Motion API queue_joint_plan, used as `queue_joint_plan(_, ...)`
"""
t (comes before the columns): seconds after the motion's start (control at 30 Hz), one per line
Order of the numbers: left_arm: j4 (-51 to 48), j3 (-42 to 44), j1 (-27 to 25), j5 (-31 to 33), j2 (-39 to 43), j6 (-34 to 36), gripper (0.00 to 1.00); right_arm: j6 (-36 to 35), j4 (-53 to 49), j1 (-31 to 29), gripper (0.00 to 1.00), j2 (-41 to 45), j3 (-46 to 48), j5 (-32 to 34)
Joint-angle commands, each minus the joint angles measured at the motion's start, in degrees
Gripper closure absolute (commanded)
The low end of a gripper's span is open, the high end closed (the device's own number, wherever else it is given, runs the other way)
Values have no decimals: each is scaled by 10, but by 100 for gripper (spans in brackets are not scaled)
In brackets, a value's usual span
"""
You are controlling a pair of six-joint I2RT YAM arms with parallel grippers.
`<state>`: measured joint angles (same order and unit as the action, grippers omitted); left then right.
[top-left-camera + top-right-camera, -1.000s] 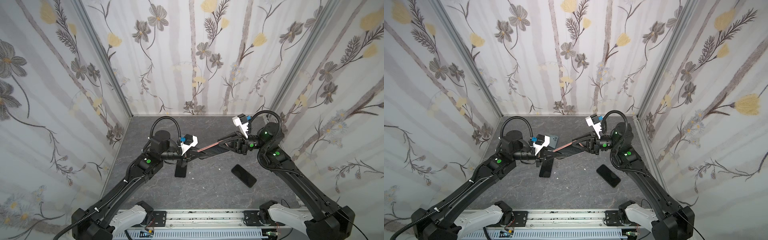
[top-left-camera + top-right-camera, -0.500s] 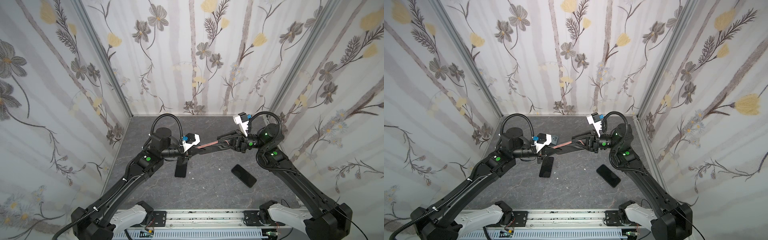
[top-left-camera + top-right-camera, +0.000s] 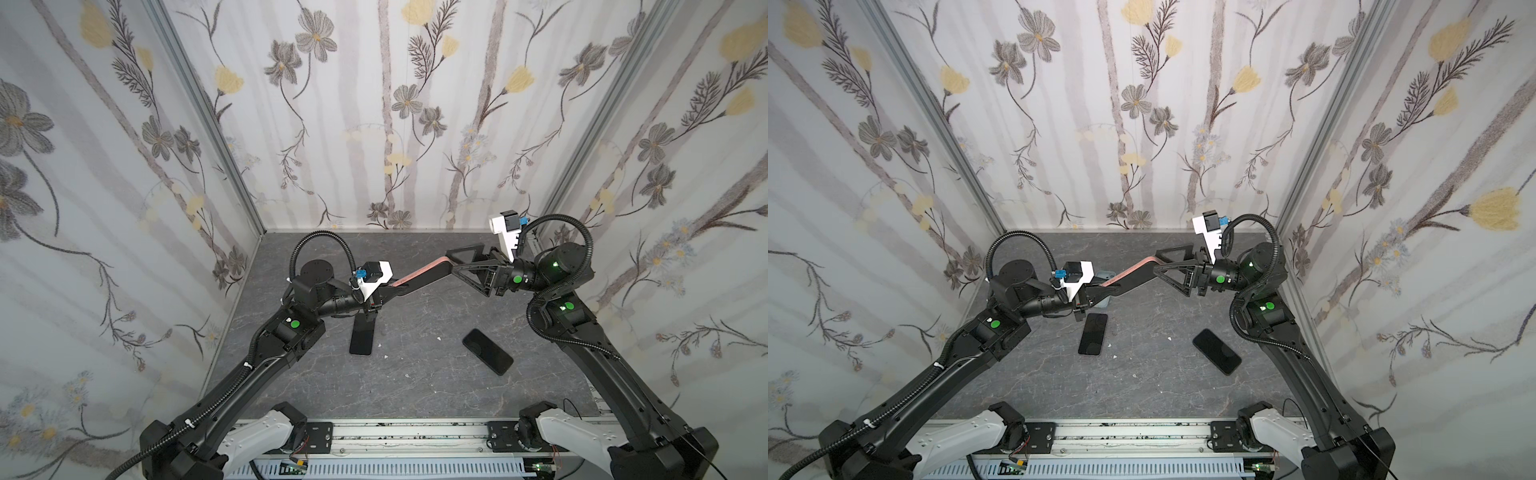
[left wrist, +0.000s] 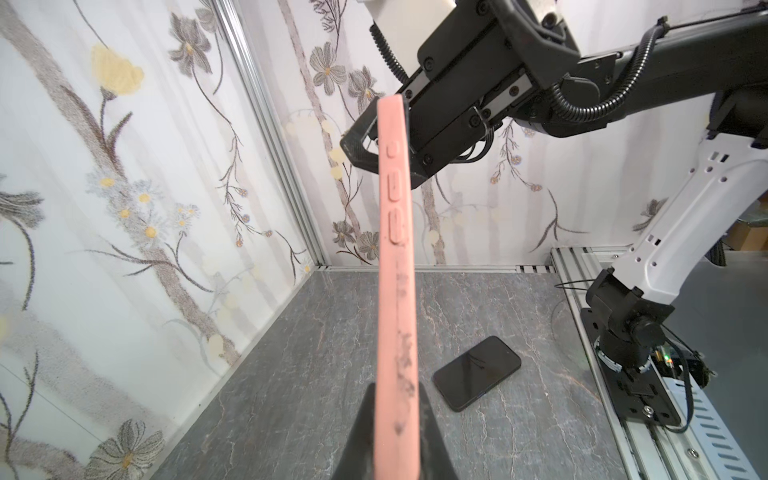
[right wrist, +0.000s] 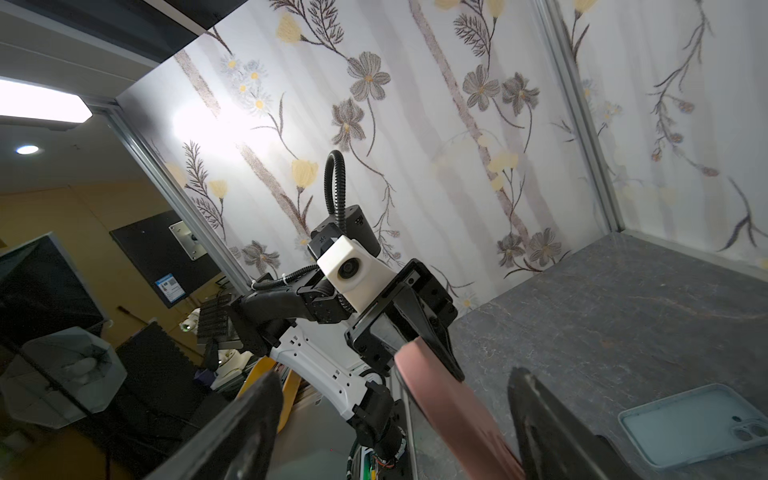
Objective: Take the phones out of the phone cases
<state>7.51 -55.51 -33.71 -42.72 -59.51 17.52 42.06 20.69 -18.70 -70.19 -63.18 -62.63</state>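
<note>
Item: pink phone case (image 4: 395, 249), phone apparently inside, held aloft between both grippers. Left gripper (image 3: 380, 297): clenched on one end. Right gripper (image 3: 453, 261): jaws spread, straddling the other end, not gripping. Advice: left holds firm; right closes on the case lip alone, peels slowly

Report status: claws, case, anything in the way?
Left claw shut on pink case, held aloft. Right claw open around its far end. Two phones, blue case lie on table, not blocking.
</note>
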Motion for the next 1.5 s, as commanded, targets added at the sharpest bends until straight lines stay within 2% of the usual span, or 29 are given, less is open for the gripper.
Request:
queue_joint_plan(0.0, 66, 6, 0, -47, 7, -30, 100, -102, -68, 11, 17, 6, -23, -7)
queue_joint_plan(0.1, 69, 9, 0, -72, 4, -38, 100, -131, -96, 10, 22, 4, -35, -41)
queue_joint_plan(0.37, 73, 1, 0, -110, -11, -43, 100, -130, -124, -3, 35, -11, -47, -79)
queue_joint_plan(0.67, 76, -3, 0, -112, -16, -43, 100, -103, -114, -21, 57, -21, -47, -76)
queue_joint_plan(1.0, 80, 0, 0, -106, -13, -40, 100, -59, -80, -34, 72, -33, -35, -69)
queue_joint_plan(1.23, 95, 4, 0, -73, -7, -37, 100, -4, -41, -42, 77, -34, -10, -66)
queue_joint_plan(1.47, 112, 3, -1, 14, 11, -10, 100, 54, -16, -43, 77, -33, 21, -53)
